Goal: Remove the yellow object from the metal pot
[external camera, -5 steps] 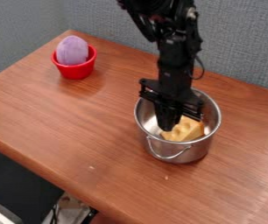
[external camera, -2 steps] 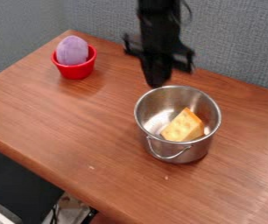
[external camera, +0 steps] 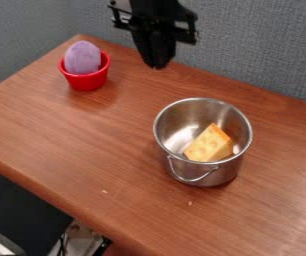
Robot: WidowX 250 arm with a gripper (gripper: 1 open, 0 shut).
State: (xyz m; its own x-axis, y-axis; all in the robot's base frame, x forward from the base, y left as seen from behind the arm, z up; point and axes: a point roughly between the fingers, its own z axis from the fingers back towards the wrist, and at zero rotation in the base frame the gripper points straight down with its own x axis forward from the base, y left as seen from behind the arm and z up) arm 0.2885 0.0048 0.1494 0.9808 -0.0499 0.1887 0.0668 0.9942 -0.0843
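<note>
Camera view: the yellow object (external camera: 211, 144) lies inside the metal pot (external camera: 201, 141), leaning against its right wall. High above the table (external camera: 62, 130), the gripper (external camera: 152, 57) carries nothing; whether its jaws are parted I cannot tell. To do this step well, it probably needs to descend centred over the wedge, clear of the rim, and pinch its thin edges firmly.

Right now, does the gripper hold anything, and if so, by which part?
Nothing is held. The gripper hangs empty above the table, while the yellow wedge lies inside the metal pot.
</note>
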